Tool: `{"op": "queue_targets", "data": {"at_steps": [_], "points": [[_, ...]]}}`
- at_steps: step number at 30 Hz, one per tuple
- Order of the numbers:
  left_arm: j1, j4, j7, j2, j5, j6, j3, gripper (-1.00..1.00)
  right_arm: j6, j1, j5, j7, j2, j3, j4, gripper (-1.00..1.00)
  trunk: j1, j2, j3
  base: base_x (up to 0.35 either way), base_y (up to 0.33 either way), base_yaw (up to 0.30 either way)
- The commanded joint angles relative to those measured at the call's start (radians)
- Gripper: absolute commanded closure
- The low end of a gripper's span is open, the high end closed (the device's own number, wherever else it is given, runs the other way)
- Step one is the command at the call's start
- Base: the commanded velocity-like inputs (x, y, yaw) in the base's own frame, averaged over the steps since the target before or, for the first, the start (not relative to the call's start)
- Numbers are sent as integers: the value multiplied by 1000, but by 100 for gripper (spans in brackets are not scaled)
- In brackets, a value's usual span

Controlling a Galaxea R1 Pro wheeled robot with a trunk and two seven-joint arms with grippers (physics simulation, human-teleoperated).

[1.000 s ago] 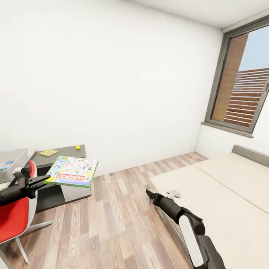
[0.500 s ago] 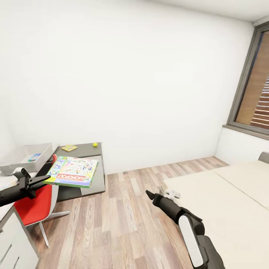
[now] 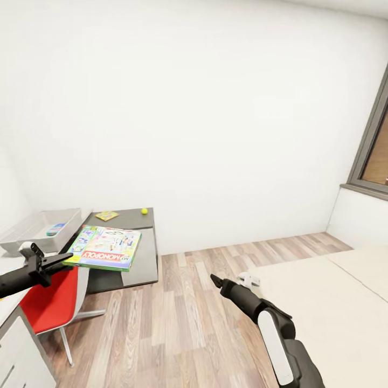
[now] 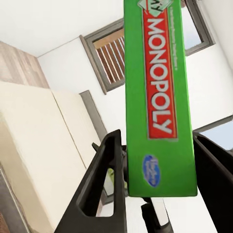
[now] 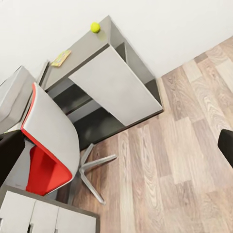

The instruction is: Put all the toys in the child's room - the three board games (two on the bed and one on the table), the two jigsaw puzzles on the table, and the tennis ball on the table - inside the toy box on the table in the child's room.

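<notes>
Above the red chair (image 3: 46, 302), left hand (image 3: 46, 262) grips the Monopoly box (image 3: 105, 247); right hand's (image 3: 216, 280) state unclear.

Bare child's room: wood floor, white wall, a chair and a low cabinet.

A chair (image 3: 46, 302) with a red seat, grey shell and splayed metal legs stands at the lower left of the head view. Just right of it is a dark grey cabinet (image 3: 126, 253) with a lighter grey front panel, set against the plain white wall (image 3: 215, 134). Brown plank floor (image 3: 178, 323) runs from the cabinet across the lower middle of the frame. A dark-framed window (image 3: 377, 156) cuts in at the right edge. The right wrist view looks down on the chair (image 5: 48, 145) tucked beside the cabinet (image 5: 111, 82), whose open shelves show.
</notes>
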Motion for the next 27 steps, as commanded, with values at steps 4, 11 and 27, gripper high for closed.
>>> {"op": "queue_targets", "data": {"at_steps": [4,11,27], "points": [[-1,2,-4,1,8,9,-4,100,5,0,-1,3,3,1,-5,-100,1,-1,0,332,0,1],[-1,3,-4,1,8,9,-3,100,2,0,1,-2,0,68,-7,-100,1,-1,0,332,0,0],[-1,3,-4,1,8,9,-3,100,-7,0,2,-4,3,77,-4,-100,1,-1,0,332,0,224]]}}
